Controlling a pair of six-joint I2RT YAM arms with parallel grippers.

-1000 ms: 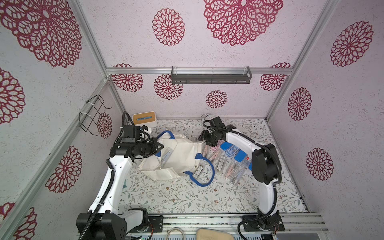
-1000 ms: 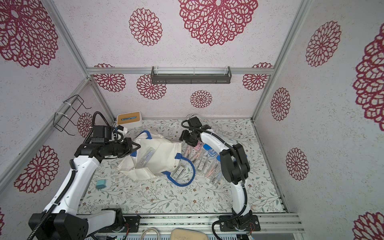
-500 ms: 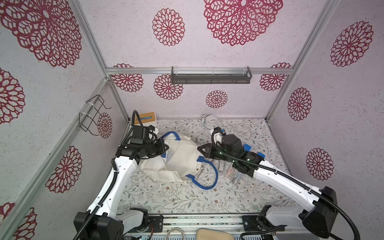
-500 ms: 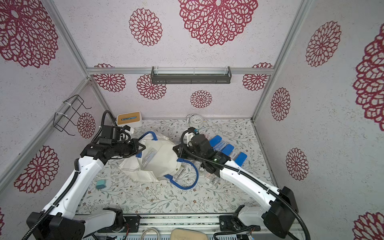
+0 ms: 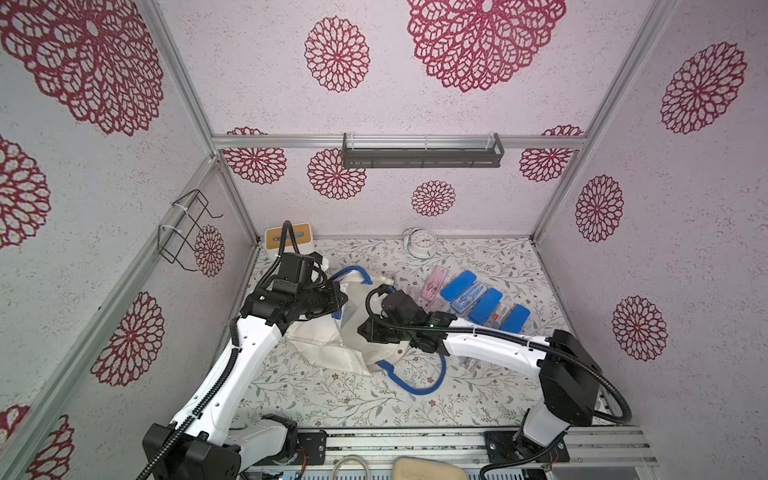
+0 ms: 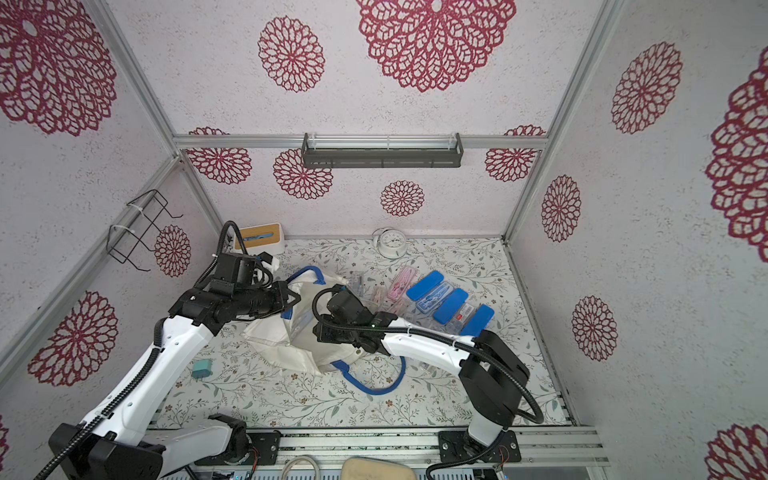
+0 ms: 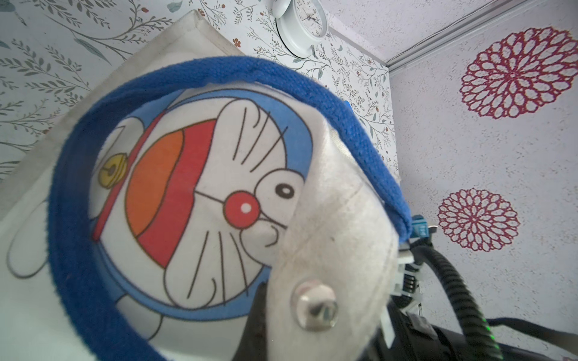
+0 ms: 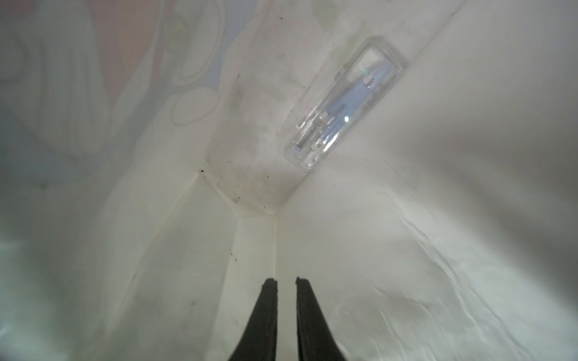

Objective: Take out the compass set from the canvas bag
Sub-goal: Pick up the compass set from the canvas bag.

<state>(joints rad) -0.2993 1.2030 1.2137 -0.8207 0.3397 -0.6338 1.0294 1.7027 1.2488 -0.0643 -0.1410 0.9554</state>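
Surface: floral-print tabletop (image 5: pixel 332 399).
Canvas bag (image 5: pixel 328 353): off-white cloth, blue strap handles, mid-table.
Left gripper (image 5: pixel 338 300): clamped on bag's 11 o'clock rim.
Right gripper (image 8: pixel 286 279): inside bag from 3 o'clock, jaws almost together, empty.
Compass set (image 8: pixel 344 103): pale-blue, clear plastic case, inside bag, untouched.

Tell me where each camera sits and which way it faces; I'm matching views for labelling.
Top views: high at the front, looking down over the table; both arms show, left gripper pinching the canvas bag rim.
Left wrist: beside the bag, looking across its printed side toward the clock; the right arm shows.
Right wrist: inside the bag, looking at the compass set; right gripper nearly closed, empty.
Shared: both top views and left wrist show the blue handle and clock.
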